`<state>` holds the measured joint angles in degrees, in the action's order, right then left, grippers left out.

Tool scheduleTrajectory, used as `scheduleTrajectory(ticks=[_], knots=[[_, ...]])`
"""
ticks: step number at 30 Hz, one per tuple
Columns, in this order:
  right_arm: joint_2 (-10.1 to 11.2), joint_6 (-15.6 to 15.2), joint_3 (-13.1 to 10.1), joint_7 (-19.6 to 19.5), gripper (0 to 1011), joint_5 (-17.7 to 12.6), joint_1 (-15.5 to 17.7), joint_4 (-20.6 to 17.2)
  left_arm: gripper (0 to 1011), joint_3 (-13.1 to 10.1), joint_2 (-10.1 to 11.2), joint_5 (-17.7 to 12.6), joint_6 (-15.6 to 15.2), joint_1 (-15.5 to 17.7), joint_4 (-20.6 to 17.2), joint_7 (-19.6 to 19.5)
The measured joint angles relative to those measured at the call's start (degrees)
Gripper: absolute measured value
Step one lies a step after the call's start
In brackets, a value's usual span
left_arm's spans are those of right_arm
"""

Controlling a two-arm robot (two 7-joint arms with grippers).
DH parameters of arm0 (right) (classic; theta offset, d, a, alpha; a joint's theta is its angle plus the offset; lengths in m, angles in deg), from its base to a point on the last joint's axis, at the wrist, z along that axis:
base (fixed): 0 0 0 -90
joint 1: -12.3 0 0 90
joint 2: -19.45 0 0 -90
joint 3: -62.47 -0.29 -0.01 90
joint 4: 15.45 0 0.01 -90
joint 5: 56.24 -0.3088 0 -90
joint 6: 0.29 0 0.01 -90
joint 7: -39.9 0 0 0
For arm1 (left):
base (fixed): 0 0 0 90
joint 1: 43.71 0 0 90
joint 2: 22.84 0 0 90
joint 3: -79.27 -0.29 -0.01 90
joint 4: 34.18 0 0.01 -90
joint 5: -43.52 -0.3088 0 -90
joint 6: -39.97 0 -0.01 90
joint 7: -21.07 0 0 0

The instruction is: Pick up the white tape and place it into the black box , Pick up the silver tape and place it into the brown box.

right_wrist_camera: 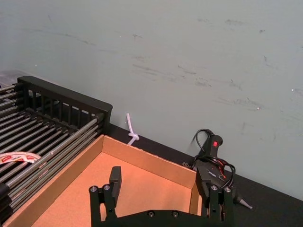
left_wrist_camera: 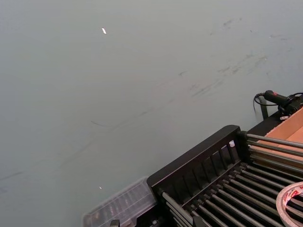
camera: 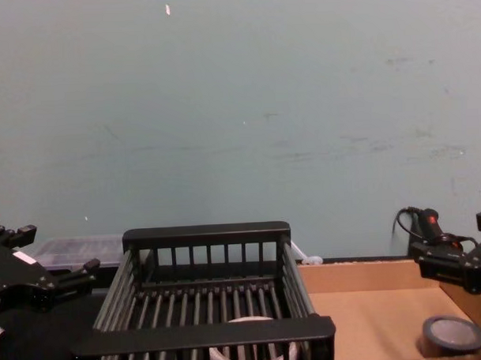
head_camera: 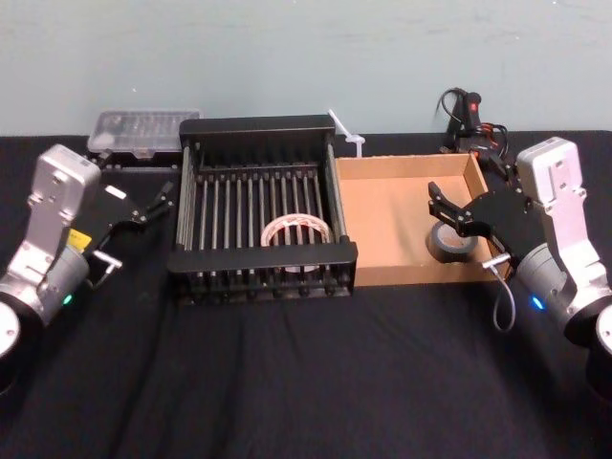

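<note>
The white tape (head_camera: 296, 231) lies flat on the slatted bottom of the black box (head_camera: 258, 127), near its front right. To the right stands the brown box (head_camera: 382, 206), and the silver tape (head_camera: 449, 245) lies flat in its front right part. My right gripper (head_camera: 443, 210) hovers open high above the silver tape with nothing between its fingers (right_wrist_camera: 115, 178); the chest view shows it (camera: 457, 269) well above the roll (camera: 454, 333). My left gripper (head_camera: 158, 201) stands open beside the black box's left wall.
A clear plastic case (head_camera: 143, 134) sits at the back left. A black glue gun with cables (head_camera: 466, 115) lies behind the brown box, and a white tie (head_camera: 346, 134) behind the crate. The black tabletop in front is free.
</note>
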<state>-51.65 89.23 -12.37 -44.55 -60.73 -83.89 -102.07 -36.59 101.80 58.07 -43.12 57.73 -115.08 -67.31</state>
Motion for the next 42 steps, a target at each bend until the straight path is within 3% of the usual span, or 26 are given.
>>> scheduleTrajectory(ticks=[42], knots=[[0.08, -0.05, 0.10, 0.15, 1000, -0.21, -0.08, 0.08, 1001, 0.00, 0.00, 0.00, 0.00, 0.00, 0.00, 0.00]])
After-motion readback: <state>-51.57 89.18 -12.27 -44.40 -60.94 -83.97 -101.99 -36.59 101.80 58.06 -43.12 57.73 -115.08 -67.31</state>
